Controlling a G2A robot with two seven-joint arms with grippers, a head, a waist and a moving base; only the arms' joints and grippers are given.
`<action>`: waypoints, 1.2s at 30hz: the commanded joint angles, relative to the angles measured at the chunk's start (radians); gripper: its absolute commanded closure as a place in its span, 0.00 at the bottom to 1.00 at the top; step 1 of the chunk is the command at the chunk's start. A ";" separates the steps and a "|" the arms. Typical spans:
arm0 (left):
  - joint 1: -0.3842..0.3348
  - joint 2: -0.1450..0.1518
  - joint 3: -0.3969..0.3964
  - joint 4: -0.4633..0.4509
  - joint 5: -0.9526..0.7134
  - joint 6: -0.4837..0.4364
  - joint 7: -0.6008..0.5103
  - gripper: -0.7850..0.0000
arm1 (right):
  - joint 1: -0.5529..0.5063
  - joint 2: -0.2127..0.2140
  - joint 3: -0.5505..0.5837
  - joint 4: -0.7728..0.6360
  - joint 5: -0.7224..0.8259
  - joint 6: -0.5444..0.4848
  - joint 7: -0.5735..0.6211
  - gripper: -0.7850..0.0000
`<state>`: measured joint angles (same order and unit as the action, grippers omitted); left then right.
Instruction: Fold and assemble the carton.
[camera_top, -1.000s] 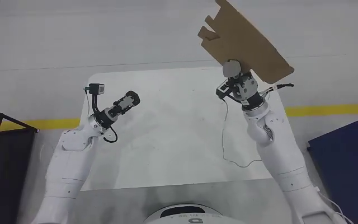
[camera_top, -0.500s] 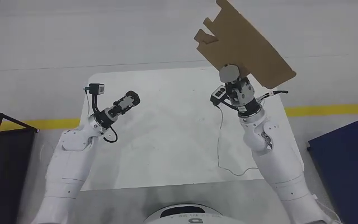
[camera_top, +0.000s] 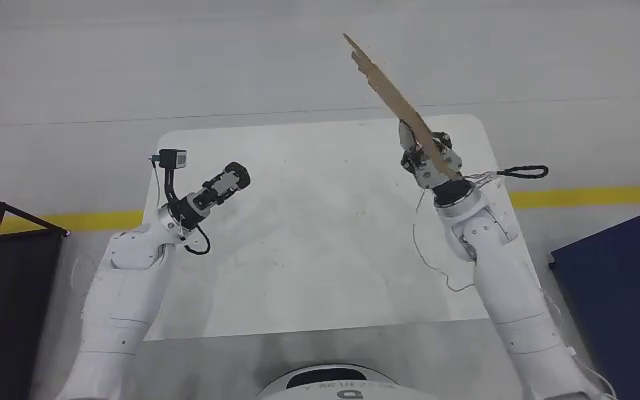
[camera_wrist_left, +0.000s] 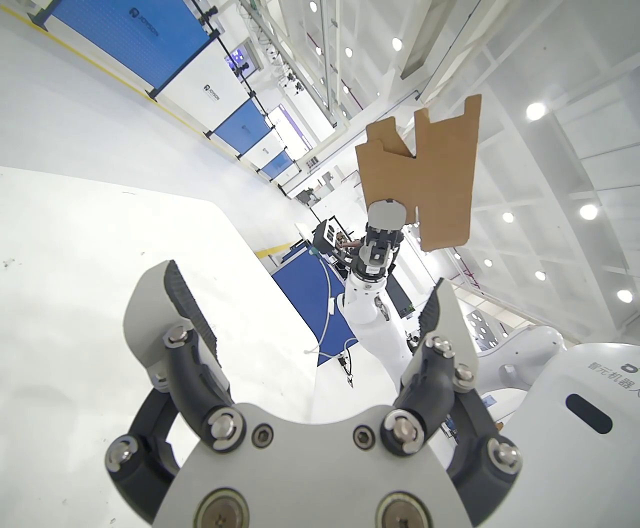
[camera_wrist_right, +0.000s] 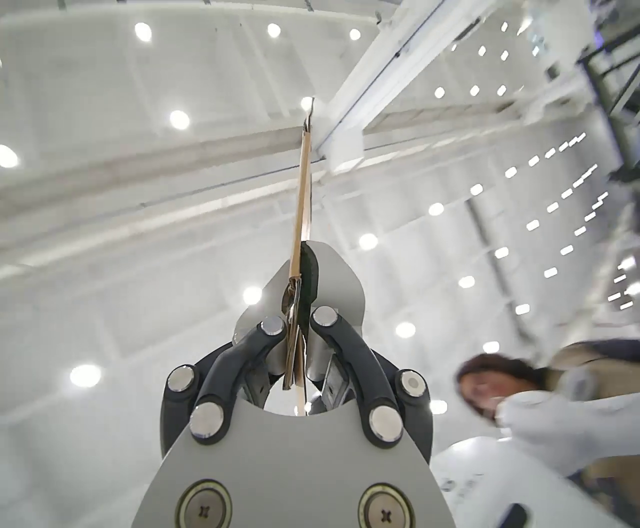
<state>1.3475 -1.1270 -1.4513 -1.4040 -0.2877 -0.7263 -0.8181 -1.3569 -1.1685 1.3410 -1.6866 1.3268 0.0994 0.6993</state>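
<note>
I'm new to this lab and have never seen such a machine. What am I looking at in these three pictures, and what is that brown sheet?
This is a robot with two arms, each ending in a two-fingered gripper. One picture looks down from a camera above the arms onto a white table. The other two come from cameras on the wrists, so each shows its own gripper up close. The right gripper is shut on the brown sheet, a flat, unfolded cardboard carton. It is held up off the table, almost edge-on to the top camera. The left gripper is open and holds nothing. It hangs above the table's left part, and its camera sees the carton from across the table.
</note>
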 joint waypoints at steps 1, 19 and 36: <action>0.000 0.000 0.000 0.000 0.000 0.000 0.000 0.00 | 0.011 0.006 0.013 0.004 -0.268 -0.132 0.057 1.00; 0.000 0.000 0.000 0.000 0.000 0.000 0.000 0.00 | 0.096 0.030 0.129 0.073 -1.153 -0.930 0.162 1.00; -0.009 0.002 0.008 0.005 0.143 0.015 0.022 0.00 | 0.119 0.033 0.129 0.115 -1.271 -0.988 0.111 1.00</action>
<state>1.3417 -1.1234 -1.4550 -1.4038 -0.2541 -0.7205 -0.8159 -1.2378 -1.1355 1.4701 -1.5719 0.0556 -0.8889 0.8103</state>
